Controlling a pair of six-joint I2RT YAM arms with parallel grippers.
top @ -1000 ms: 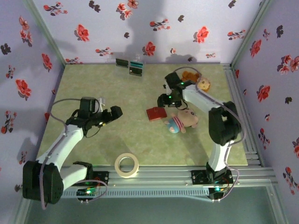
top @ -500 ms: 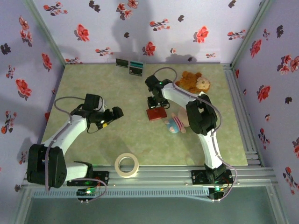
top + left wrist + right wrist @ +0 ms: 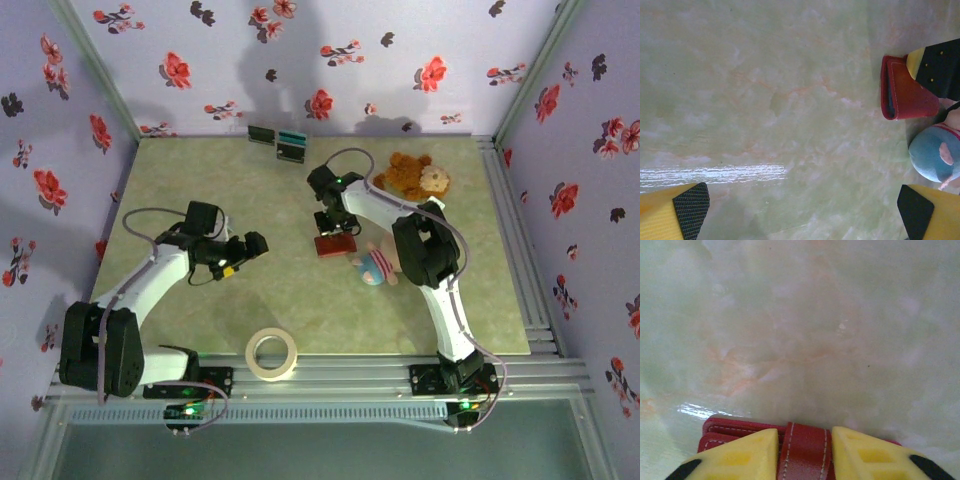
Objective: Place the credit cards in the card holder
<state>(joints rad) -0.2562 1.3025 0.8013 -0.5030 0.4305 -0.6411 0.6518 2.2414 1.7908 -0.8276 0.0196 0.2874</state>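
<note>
The red card holder (image 3: 805,449) is showing smooth, stitched leather-like skin; beneath it the table (image 3: 800,315) is gleaming glossy, marbled.

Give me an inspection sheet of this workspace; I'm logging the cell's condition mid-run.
Surface: green marbled tabletop, with a glare streak.
Job's things: red card holder closed, mid-table; credit cards upright at the far edge, none in the holder.
Clutter: tape roll near the front; brown plush bear at the back right; blue-trousered plush doll beside the holder.
Grippers: left gripper open above bare table; right gripper straddles the holder's strap, grip not confirmable.
Cables: a grey cable loops off each arm.
Surroundings: lilac flowered walls; metal rails at the front and right.
</note>
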